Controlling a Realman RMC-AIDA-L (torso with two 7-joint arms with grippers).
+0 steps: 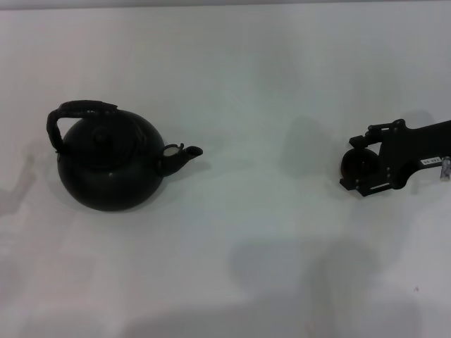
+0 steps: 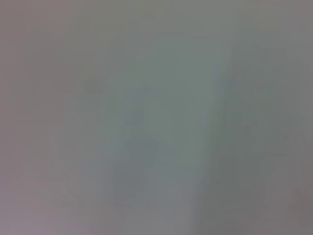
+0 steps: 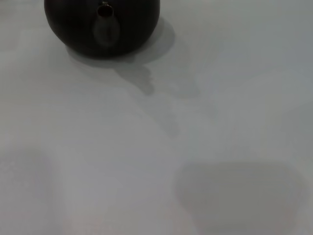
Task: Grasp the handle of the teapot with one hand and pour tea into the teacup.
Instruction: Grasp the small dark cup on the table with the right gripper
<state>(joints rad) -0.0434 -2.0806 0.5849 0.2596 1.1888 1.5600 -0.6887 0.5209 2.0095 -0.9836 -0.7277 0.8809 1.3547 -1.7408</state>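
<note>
One hand shows, my right hand point(image 1: 359, 169), at the right of the white surface point(image 1: 254, 232). It seems to hold a small dark round thing, maybe the teacup point(image 1: 357, 167), but I cannot tell for sure. Well off to its left sits the teapot point(image 1: 109, 165), spout pointing at my hand, handle point(image 1: 74, 113) arched over its top. Nothing stands between. My left hand is hidden, so I cannot tell its state.
</note>
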